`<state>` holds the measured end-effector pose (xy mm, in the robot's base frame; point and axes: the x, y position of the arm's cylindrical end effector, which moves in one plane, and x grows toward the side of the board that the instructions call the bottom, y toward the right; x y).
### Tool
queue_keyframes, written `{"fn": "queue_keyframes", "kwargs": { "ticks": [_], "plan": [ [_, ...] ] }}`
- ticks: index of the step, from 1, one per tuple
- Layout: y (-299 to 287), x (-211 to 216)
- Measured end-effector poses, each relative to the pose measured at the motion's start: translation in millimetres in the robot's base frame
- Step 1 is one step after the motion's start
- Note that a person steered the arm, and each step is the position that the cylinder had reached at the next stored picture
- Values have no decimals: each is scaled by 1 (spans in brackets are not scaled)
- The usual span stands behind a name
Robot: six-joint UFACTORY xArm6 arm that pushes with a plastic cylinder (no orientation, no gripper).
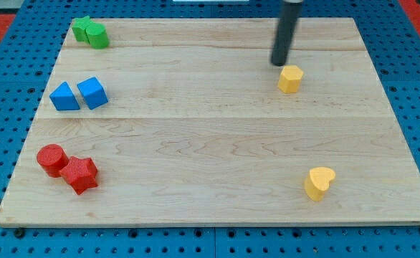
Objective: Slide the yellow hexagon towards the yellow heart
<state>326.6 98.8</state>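
Observation:
The yellow hexagon (290,79) sits on the wooden board in the upper right part of the view. The yellow heart (319,183) lies near the view's bottom right, well below the hexagon. My tip (279,64) is just above and slightly left of the hexagon, close to its top edge, and I cannot tell whether it touches. The rod rises from there out of the view's top.
Two green blocks (90,32) sit together at the top left. A blue triangle (64,97) and a blue cube (92,92) sit at the left. A red cylinder (52,159) and a red star (79,174) sit at the bottom left. The board's right edge (403,122) is beyond the yellow blocks.

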Motion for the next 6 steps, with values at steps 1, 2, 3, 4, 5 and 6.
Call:
{"fn": "queue_keyframes", "kwargs": {
  "ticks": [1, 2, 3, 4, 5, 6],
  "plan": [
    [65, 67],
    [60, 25],
    [159, 38],
    [136, 79],
    [77, 94],
    [83, 117]
  ]
}}
